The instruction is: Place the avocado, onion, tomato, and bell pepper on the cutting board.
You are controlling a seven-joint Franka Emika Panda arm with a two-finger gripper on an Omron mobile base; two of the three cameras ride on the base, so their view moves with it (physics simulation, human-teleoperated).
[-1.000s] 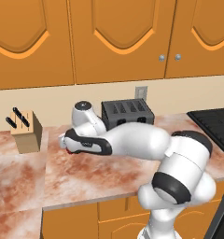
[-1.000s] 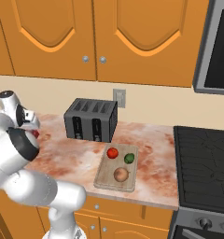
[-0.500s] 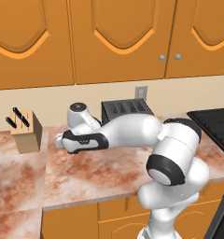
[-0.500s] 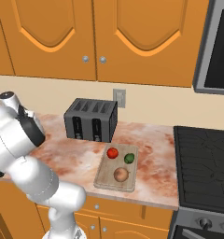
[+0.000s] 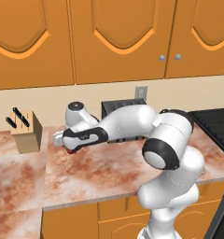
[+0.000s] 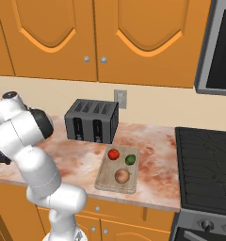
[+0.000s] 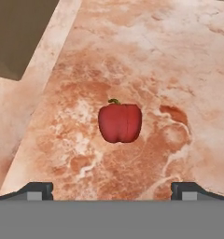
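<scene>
The red, shiny, lumpy bell pepper [image 7: 119,122] sits alone on the marbled reddish worktop [image 7: 179,70], straight ahead of the wide-open, empty fingers [image 7: 112,191], halfway between the tips. Its little green stem points away. It looks smooth and round. The light-brown wooden cutting board [image 6: 105,176] is far off, already holding three foods.

bell pepper [image 7: 119,123]: glossy smooth | cutting board [image 6: 105,178]: matt wood grain
</scene>
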